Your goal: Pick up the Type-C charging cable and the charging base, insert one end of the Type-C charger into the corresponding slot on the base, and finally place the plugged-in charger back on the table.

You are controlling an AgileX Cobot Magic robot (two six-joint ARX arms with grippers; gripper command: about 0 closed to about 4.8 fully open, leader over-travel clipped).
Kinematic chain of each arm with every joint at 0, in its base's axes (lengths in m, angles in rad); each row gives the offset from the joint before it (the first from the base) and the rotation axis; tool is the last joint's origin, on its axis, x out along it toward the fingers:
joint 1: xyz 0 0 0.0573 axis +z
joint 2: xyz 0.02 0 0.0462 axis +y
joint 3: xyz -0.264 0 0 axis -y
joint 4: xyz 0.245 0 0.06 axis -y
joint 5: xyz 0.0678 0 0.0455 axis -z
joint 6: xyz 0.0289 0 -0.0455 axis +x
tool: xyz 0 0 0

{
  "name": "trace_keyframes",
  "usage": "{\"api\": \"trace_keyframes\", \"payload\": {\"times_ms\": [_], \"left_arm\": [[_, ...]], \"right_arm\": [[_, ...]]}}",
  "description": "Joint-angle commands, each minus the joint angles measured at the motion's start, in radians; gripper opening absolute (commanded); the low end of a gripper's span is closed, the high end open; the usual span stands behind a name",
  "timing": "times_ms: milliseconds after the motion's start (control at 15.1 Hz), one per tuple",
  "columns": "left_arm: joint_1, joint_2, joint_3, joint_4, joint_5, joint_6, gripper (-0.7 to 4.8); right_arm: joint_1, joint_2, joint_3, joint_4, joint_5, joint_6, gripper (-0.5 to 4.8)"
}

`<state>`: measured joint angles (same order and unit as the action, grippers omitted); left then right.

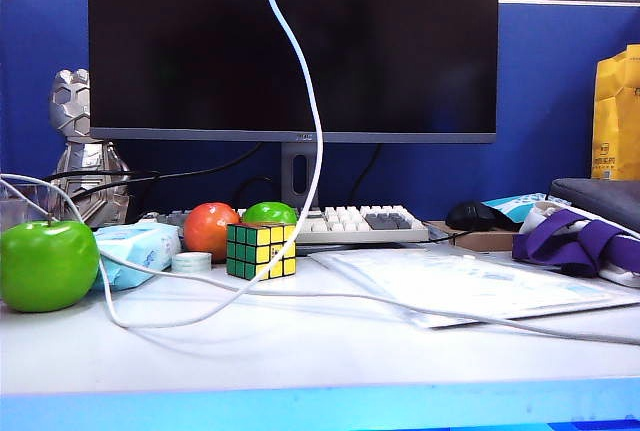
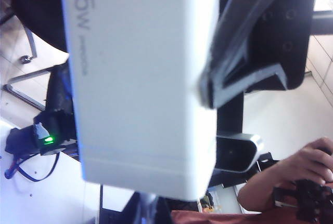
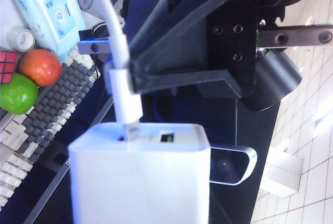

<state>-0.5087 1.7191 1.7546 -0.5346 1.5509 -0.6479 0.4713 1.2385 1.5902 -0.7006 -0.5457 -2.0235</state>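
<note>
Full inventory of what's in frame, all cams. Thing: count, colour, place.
Type-C charging cable: 1, white, hangs from above down to the table; plug at the charging base's slot.
charging base: 1, white, in the air, held by the left gripper.
monitor: 1, black, rear centre.
keyboard: 1, white and grey, under the monitor.
Rubik's cube: 1, multicolour, table centre.
apples: 1 large green, front left; 1 small green and 1 red-orange, behind the cube.
tissue pack: 1, pale blue, left.
mouse: 1, black, right.
table: 1, white, blue front edge.
left gripper: shut on the base.
right gripper: on the cable plug.
</note>
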Motion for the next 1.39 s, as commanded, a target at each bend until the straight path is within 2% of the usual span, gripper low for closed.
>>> {"api": "trace_keyframes", "payload": {"times_ms": [66, 396, 595, 1387], "left_arm": [[0.000, -0.006, 0.004, 0.028, -0.024, 0.003, -0.06], [0.000, -0.006, 0.004, 0.028, -0.025, 0.003, -0.06], [0.000, -0.006, 0.004, 0.028, -0.029, 0.001, -0.06], [0.000, -0.006, 0.003, 0.145, -0.059, -0.140, -0.06]], "right_arm": [[0.005, -0.005, 0.005, 0.005, -0.034, 0.000, -0.04], [0.005, -0.005, 0.005, 0.032, -0.041, 0.035, -0.04], [0.005, -0.005, 0.005, 0.032, -0.082, 0.034, -0.04], [0.005, -0.005, 0.005, 0.071, -0.033, 0.034, -0.04]]}}
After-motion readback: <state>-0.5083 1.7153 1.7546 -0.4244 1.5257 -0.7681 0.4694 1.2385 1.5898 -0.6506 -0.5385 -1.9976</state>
